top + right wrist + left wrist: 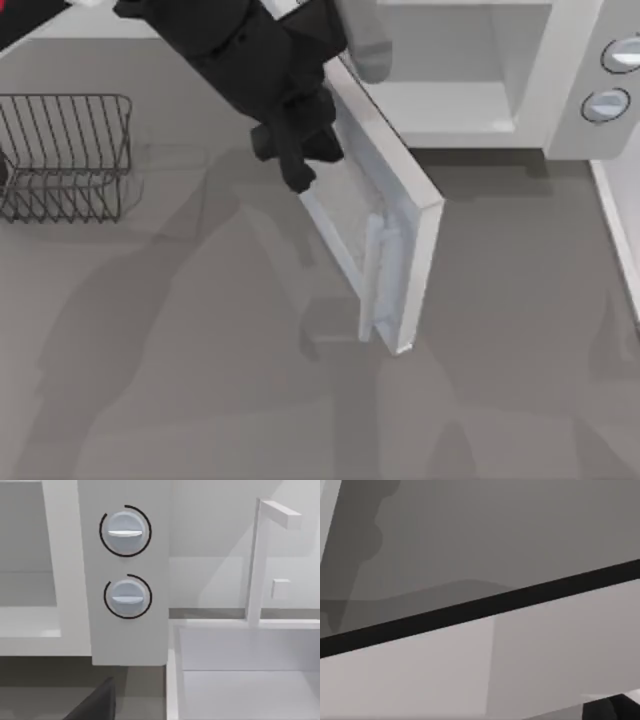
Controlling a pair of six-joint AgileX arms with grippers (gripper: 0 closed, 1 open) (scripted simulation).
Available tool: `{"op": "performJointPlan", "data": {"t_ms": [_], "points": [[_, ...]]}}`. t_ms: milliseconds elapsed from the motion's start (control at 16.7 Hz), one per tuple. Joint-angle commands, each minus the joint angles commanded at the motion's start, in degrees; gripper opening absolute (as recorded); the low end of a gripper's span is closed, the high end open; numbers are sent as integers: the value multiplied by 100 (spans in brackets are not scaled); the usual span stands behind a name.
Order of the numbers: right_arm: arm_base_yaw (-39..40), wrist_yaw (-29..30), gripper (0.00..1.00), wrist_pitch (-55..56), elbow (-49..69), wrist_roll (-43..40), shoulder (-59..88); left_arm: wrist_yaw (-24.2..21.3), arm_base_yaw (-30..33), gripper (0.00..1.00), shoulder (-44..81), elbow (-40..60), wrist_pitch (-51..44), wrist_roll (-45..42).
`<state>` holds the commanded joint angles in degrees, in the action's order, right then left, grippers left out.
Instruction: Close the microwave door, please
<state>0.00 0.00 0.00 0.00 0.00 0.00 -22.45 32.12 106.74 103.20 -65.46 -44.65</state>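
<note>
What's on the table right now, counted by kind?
Microwave, with its door swung open: 1
Control knobs: 2
Wire rack: 1
Sink basin with faucet: 1
Left gripper at the door's outer face: 1
Total: 6

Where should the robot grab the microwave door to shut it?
Probably the pale vertical bar handle near the microwave door's free edge, approached from the table's left side where the left gripper is; farthest from the hinge, it should swing easiest.

You have a plain grey table (200, 400) here. On it sits the white microwave (520, 110) at the far right, and a dark wire rack (65, 155) at the far left.
</note>
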Motion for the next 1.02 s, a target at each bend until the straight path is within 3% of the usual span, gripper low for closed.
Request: {"op": "performJointPlan", "data": {"t_ms": [1020], "points": [[0,0,100,0,0,0,0,135,366,0,328,449,37,395]]}}
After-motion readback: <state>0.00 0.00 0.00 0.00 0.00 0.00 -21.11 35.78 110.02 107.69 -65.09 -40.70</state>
